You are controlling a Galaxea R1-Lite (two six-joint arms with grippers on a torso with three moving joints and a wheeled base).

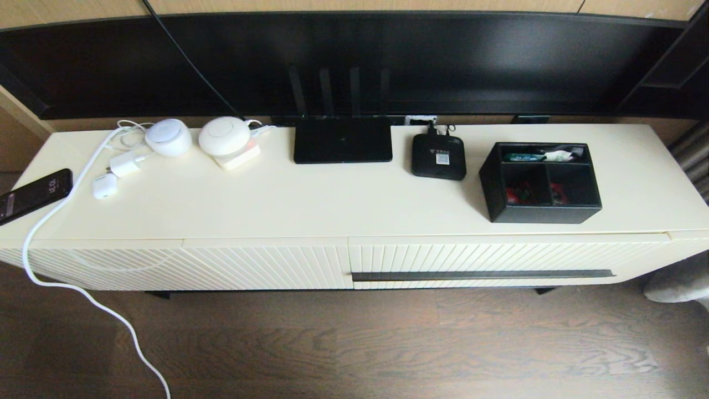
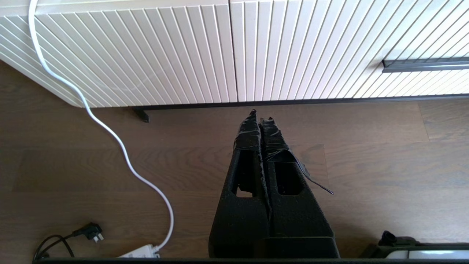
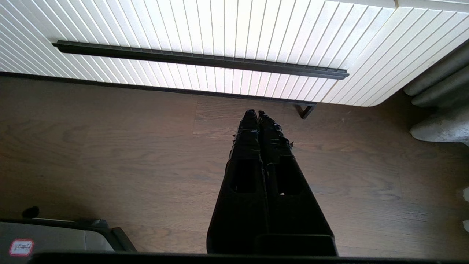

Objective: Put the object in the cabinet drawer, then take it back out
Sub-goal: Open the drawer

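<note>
Organizer box (image 1: 540,182) atop cream cabinet top (image 1: 343,199), wood floor (image 1: 388,343) below.

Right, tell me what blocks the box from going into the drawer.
The drawer itself: it is shut, handle untouched. The box sits on the cabinet top above it. Both pincers, left and right, hang shut over the floor.
</note>
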